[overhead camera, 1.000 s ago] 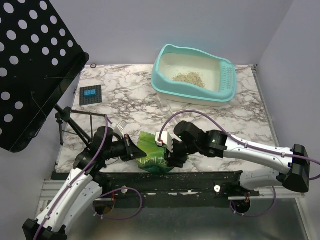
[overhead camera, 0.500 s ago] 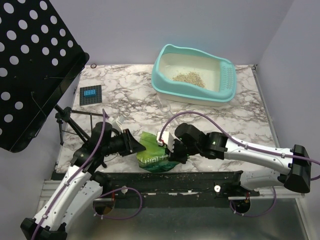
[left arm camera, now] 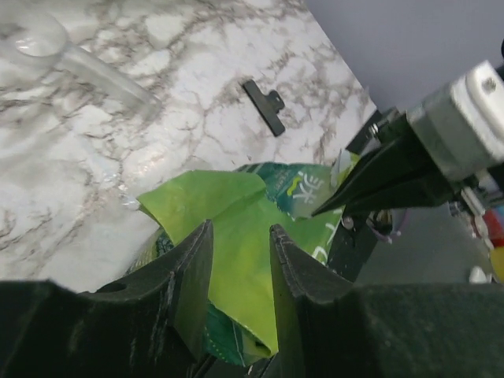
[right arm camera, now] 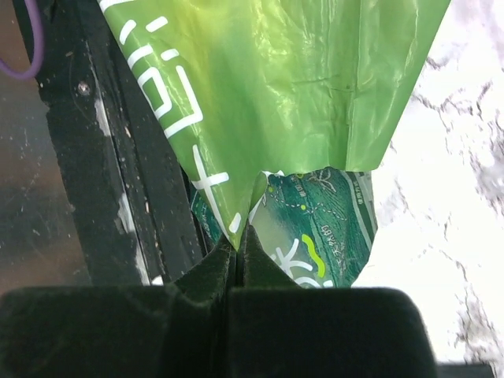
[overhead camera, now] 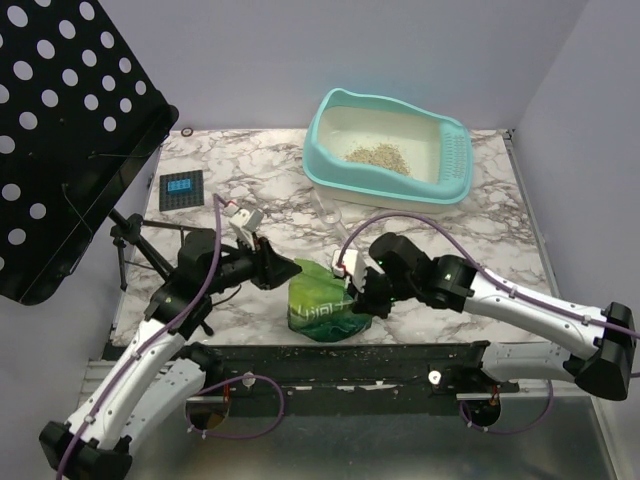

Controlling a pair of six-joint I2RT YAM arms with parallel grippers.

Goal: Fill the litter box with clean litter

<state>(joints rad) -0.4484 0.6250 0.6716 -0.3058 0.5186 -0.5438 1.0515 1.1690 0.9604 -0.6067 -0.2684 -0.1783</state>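
Note:
The turquoise litter box (overhead camera: 455, 180) stands at the back of the marble table with a small pile of beige clean litter (overhead camera: 376, 155) inside. A crinkly green bag (overhead camera: 320, 305) stands near the front edge between both arms. My right gripper (right arm camera: 239, 232) is shut on a fold of the bag's (right arm camera: 291, 87) top edge, holding it up from the right (overhead camera: 360, 296). My left gripper (left arm camera: 240, 232) is open at the bag's left side (overhead camera: 277, 271), with a flap of the bag (left arm camera: 236, 236) showing between its spread jaws.
A clear plastic scoop (overhead camera: 328, 210) lies in front of the litter box, also in the left wrist view (left arm camera: 71, 55). A small black clip (left arm camera: 264, 106) lies on the marble. A black perforated stand (overhead camera: 70, 120) overhangs the left side, with a dark square tag (overhead camera: 182, 188) below it.
The left gripper has let go of the bag and opened. The right gripper has shut on the bag's top edge and pulled it to the right, and the bag stands taller.

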